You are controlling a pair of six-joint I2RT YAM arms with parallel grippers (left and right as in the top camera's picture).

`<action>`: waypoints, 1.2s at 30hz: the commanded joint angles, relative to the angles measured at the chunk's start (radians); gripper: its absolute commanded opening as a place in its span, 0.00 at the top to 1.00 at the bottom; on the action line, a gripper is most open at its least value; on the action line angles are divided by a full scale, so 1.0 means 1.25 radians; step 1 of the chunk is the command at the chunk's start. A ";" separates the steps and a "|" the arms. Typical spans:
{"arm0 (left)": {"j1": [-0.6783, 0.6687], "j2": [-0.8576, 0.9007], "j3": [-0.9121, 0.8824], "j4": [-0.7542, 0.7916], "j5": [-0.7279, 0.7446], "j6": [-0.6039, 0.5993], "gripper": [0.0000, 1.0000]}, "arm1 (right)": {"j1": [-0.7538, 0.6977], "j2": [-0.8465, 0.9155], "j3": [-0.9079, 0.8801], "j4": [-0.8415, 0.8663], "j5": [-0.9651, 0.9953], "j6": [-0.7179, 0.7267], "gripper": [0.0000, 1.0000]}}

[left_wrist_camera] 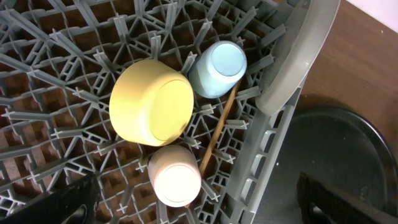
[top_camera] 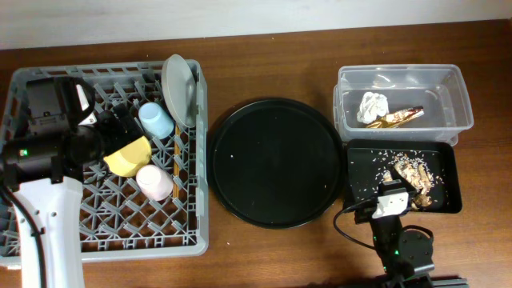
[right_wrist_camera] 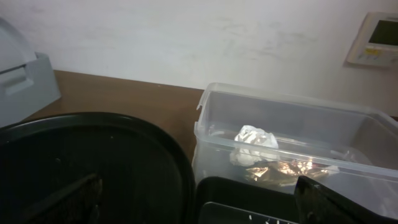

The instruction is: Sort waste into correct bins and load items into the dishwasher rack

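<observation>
L gripper (left_wrist_camera: 202, 208): I am holding it open, empty.
R gripper (right_wrist_camera: 205, 202): open, empty.
Yellow bowl (left_wrist_camera: 152, 102): prob. light, stiff, slick; am taking rim at 9 o'clock.

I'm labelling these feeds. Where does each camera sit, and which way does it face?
Overhead: above the table, straight down on dishwasher rack, round black tray and clear tub; left arm and right arm show.
Left wrist: over the rack, looking down at the yellow bowl; left fingers at the bottom corners.
Right wrist: low, facing the wall across the tray toward the tub; right fingers show.
Overhead and right wrist share the tub.
</observation>
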 commanded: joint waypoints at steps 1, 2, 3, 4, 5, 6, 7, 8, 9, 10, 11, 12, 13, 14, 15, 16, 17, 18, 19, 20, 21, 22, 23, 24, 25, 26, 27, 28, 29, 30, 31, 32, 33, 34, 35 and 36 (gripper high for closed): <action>-0.002 0.000 0.005 0.001 0.005 -0.002 0.01 | -0.017 -0.009 -0.004 -0.009 -0.028 -0.011 0.01; -0.002 0.000 0.005 0.001 0.005 -0.002 0.01 | -0.017 -0.009 -0.004 -0.009 -0.028 -0.011 0.01; -0.002 0.000 0.005 0.001 0.005 -0.002 0.01 | -0.016 -0.009 -0.004 -0.008 -0.028 -0.011 0.01; -0.002 0.000 0.005 0.001 0.005 -0.002 0.01 | -0.016 -0.009 -0.004 -0.008 -0.028 -0.011 0.01; -0.002 0.000 0.005 0.001 0.005 -0.002 0.01 | -0.016 -0.009 -0.004 -0.009 -0.028 -0.011 0.01; -0.002 0.000 0.005 0.001 0.005 -0.002 0.01 | -0.016 -0.009 -0.004 -0.009 -0.028 -0.011 0.01; -0.002 0.000 0.005 0.001 0.005 -0.002 0.01 | -0.016 -0.009 -0.004 -0.009 -0.028 -0.011 0.01; -0.002 0.000 0.005 0.001 0.005 -0.002 0.01 | -0.016 -0.009 -0.004 -0.009 -0.028 -0.011 0.01; -0.002 0.000 0.005 0.001 0.005 -0.002 0.01 | -0.016 -0.009 -0.004 -0.008 -0.028 -0.011 0.01; -0.002 0.000 0.005 0.001 0.005 -0.002 0.01 | -0.016 -0.008 -0.004 -0.009 -0.028 -0.011 0.01; -0.002 0.000 0.005 0.001 0.005 -0.002 0.01 | -0.016 -0.009 -0.004 -0.009 -0.028 -0.011 0.01; -0.002 0.000 0.005 0.001 0.005 -0.002 0.01 | -0.016 -0.009 -0.004 -0.009 -0.028 -0.011 0.01; -0.002 0.000 0.005 0.001 0.005 -0.002 0.01 | -0.016 -0.009 -0.004 -0.009 -0.028 -0.011 0.01; -0.002 0.000 0.005 0.001 0.005 -0.002 0.01 | -0.016 -0.009 -0.004 -0.009 -0.028 -0.011 0.01; -0.002 0.000 0.005 0.001 0.005 -0.002 0.01 | -0.016 -0.009 -0.004 -0.009 -0.028 -0.011 0.01; -0.002 0.000 0.005 0.001 0.005 -0.002 0.01 | -0.016 -0.009 -0.004 -0.009 -0.028 -0.011 0.01; -0.002 0.000 0.005 0.001 0.005 -0.002 0.01 | -0.016 -0.009 -0.004 -0.009 -0.028 -0.011 0.01; -0.002 0.000 0.005 0.001 0.005 -0.002 0.01 | -0.016 -0.009 -0.004 -0.009 -0.028 -0.011 0.01; -0.002 0.000 0.005 0.001 0.005 -0.002 0.01 | -0.016 -0.009 -0.004 -0.009 -0.028 -0.011 0.01; -0.002 0.000 0.005 0.001 0.005 -0.002 0.01 | -0.016 -0.009 -0.004 -0.009 -0.028 -0.011 0.01; -0.002 0.000 0.005 0.001 0.005 -0.002 0.01 | -0.016 -0.009 -0.004 -0.009 -0.028 -0.011 0.01; -0.002 0.000 0.005 0.001 0.005 -0.002 0.01 | -0.016 -0.009 -0.004 -0.009 -0.028 -0.011 0.01; -0.002 0.000 0.005 0.001 0.005 -0.002 0.01 | -0.016 -0.009 -0.004 -0.009 -0.028 -0.011 0.01; -0.002 0.000 0.005 0.001 0.005 -0.002 0.01 | -0.016 -0.009 -0.004 -0.008 -0.028 -0.011 0.01; -0.002 0.000 0.005 0.001 0.005 -0.002 0.01 | -0.016 -0.009 -0.004 -0.009 -0.028 -0.011 0.01; -0.002 0.000 0.005 0.001 0.005 -0.002 0.01 | -0.016 -0.009 -0.004 -0.008 -0.028 -0.011 0.01; -0.002 0.000 0.002 0.002 0.005 -0.002 0.01 | -0.016 -0.009 -0.004 -0.008 -0.028 -0.011 0.01; -0.002 -0.001 0.000 0.001 0.005 -0.002 0.01 | -0.016 -0.009 -0.004 -0.009 -0.028 -0.011 0.01; -0.002 -0.026 -0.004 0.001 0.005 -0.002 0.01 | -0.016 -0.009 -0.004 -0.009 -0.028 -0.011 0.01; -0.002 -0.051 -0.006 0.001 0.004 -0.001 0.01 | -0.016 -0.009 -0.004 -0.009 -0.028 -0.011 0.01; -0.002 -0.089 -0.009 0.001 -0.004 -0.001 0.01 | -0.016 -0.009 -0.004 -0.008 -0.028 -0.011 0.01; -0.002 -0.125 -0.013 0.001 -0.011 -0.001 0.01 | -0.016 -0.009 -0.004 -0.009 -0.028 -0.011 0.01; -0.002 -0.164 -0.020 0.001 -0.032 0.002 0.00 | -0.016 -0.008 -0.004 -0.009 -0.028 -0.011 0.01; -0.002 -0.207 -0.030 0.001 -0.053 0.002 0.01 | -0.016 -0.009 -0.004 -0.009 -0.028 -0.011 0.01; -0.002 -0.250 -0.042 0.001 -0.059 0.002 0.01 | -0.016 -0.009 -0.004 -0.008 -0.028 -0.011 0.01; -0.002 -0.318 -0.068 -0.005 -0.058 0.002 0.01 | -0.016 -0.009 -0.004 -0.009 -0.028 -0.011 0.01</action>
